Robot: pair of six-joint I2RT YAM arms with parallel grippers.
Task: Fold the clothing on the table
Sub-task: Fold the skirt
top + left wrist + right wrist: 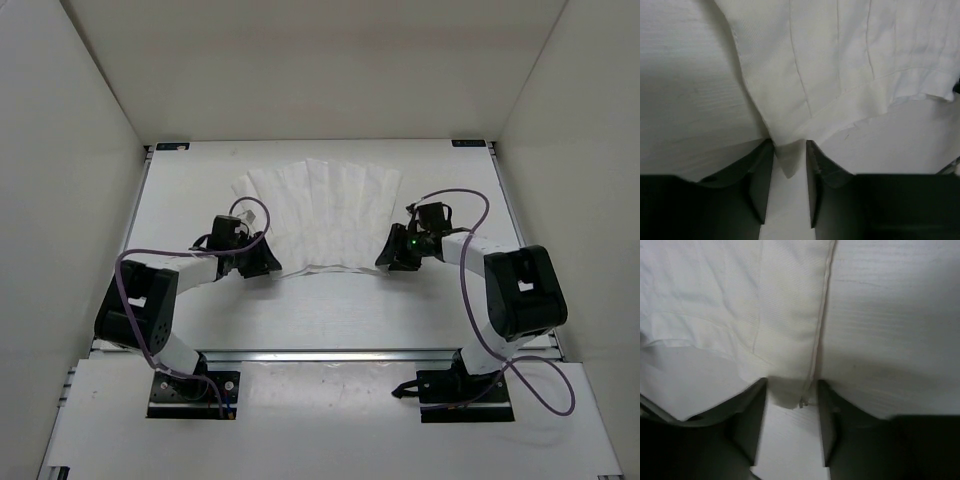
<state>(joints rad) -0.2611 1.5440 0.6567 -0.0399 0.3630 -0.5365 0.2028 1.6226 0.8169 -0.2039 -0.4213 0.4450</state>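
White counter (320,320) bears one clothing (320,210); two pincers: left pincer (790,146) and right pincer (792,385) both gape, each straddling a cloth corner.

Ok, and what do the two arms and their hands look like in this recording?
The left arm and right arm match: white links, bulky black joint housings, a black base plate each. A loose purple cable loops along each. A small green light glows at the right wrist. The left hand and right hand each have two flat, dark fingers.
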